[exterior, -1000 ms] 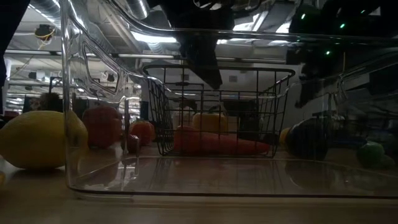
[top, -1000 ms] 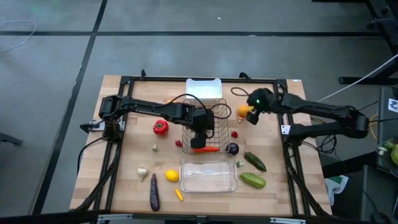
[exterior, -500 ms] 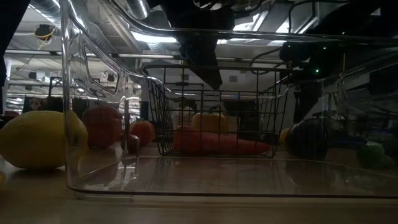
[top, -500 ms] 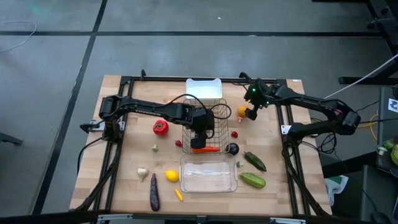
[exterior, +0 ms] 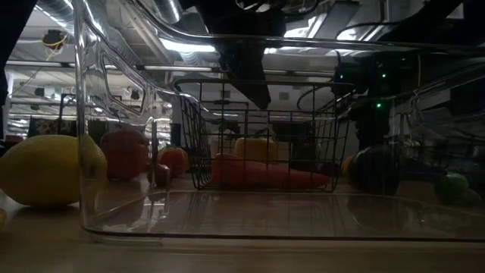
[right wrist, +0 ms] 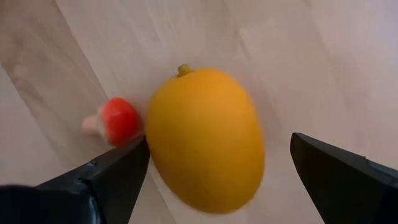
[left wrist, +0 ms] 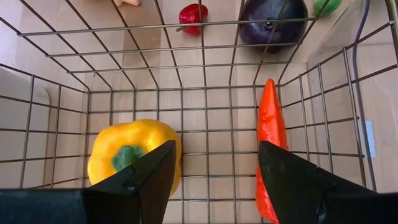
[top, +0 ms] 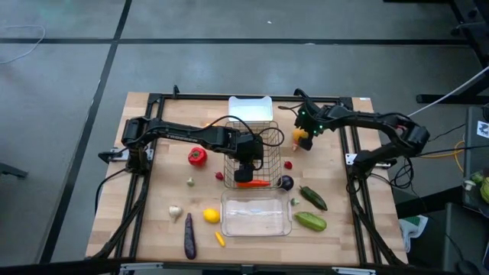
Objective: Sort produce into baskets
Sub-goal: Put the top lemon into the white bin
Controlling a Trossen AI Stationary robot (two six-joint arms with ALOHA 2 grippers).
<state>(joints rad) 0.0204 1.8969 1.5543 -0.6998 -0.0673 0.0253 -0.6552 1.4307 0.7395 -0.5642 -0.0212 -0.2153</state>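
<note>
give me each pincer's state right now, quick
left pincer: open, empty, over the wire basket.
right pincer: open, empty, straddling the orange fruit.

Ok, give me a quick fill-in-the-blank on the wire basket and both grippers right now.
1. In the wire basket lie a yellow pepper and a ____.
2. The left gripper hangs open over the ____.
3. The right gripper is open above an ____ fruit.
4. The clear tray holds ____ produce.

Missing: carrot; wire basket; orange; no
</note>
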